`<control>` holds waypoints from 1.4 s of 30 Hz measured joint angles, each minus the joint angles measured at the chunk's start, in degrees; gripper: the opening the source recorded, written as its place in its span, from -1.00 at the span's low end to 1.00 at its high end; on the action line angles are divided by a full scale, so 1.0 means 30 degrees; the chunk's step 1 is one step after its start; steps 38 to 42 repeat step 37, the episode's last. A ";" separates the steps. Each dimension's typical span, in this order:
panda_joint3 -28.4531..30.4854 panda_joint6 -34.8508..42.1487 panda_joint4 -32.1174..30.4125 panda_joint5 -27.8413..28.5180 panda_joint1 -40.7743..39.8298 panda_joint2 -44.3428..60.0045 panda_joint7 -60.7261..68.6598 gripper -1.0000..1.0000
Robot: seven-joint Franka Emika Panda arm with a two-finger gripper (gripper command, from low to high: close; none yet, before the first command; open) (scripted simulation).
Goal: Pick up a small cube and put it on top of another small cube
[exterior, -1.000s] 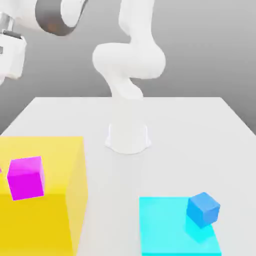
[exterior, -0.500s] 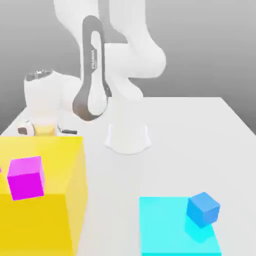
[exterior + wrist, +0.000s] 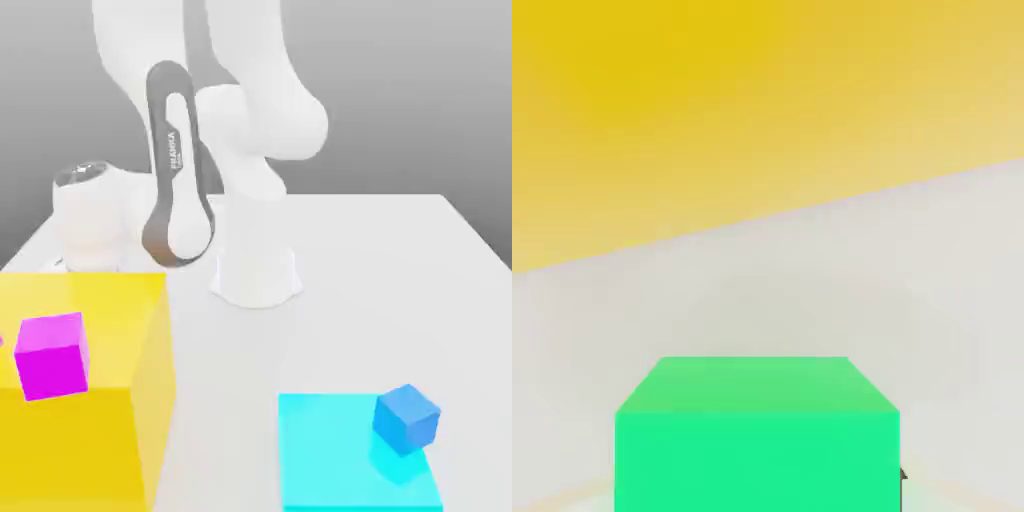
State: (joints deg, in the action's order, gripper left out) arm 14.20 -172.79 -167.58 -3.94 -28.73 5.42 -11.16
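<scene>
A green cube [image 3: 757,430] sits very close in front of the hand camera, resting on the pale table with a yellow wall just beyond it. My gripper is shut on this green cube. In the exterior view my hand [image 3: 90,215] has come down behind the big yellow block [image 3: 110,430] at the exterior view's left, and that block hides its lower end. A magenta cube [image 3: 50,355] shows against the yellow block. A blue cube [image 3: 406,418] rests on a flat cyan slab [image 3: 330,460] at the exterior view's right.
The arm's white base [image 3: 256,270] stands mid-table. The tall yellow block rises right beside my hand. Bare tabletop [image 3: 400,260] stretches between the base and the cyan slab.
The arm swung down from high at the exterior view's left to low behind the yellow block, then sank a little further. The gripper went from open to shut.
</scene>
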 joint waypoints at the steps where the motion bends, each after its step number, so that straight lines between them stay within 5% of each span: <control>1: 0.0275 0.0551 -0.0136 0.0952 -0.0037 -0.0707 -0.0668 -1.00; 5: 0.0312 0.2813 -0.0035 0.2905 -0.0743 -0.2554 -0.1671 -1.00; 15: 0.2033 0.9089 0.6519 0.5820 -0.4699 -0.1876 -0.6257 -1.00; 18: 0.0887 1.0636 0.8317 0.5353 -0.5888 -0.2190 -0.7293 -1.00; 29: -0.2277 1.8102 1.5487 0.1194 0.0358 -0.3074 -1.0500 -1.00; 33: -0.2298 1.6517 1.4601 0.1182 0.0687 -0.2005 -1.0306 -1.00; 34: -0.2363 1.5998 1.4296 0.1157 0.0612 -0.1779 -1.0280 1.00; 42: -0.2365 1.5998 1.4296 0.1155 0.0612 -0.1779 -1.0279 1.00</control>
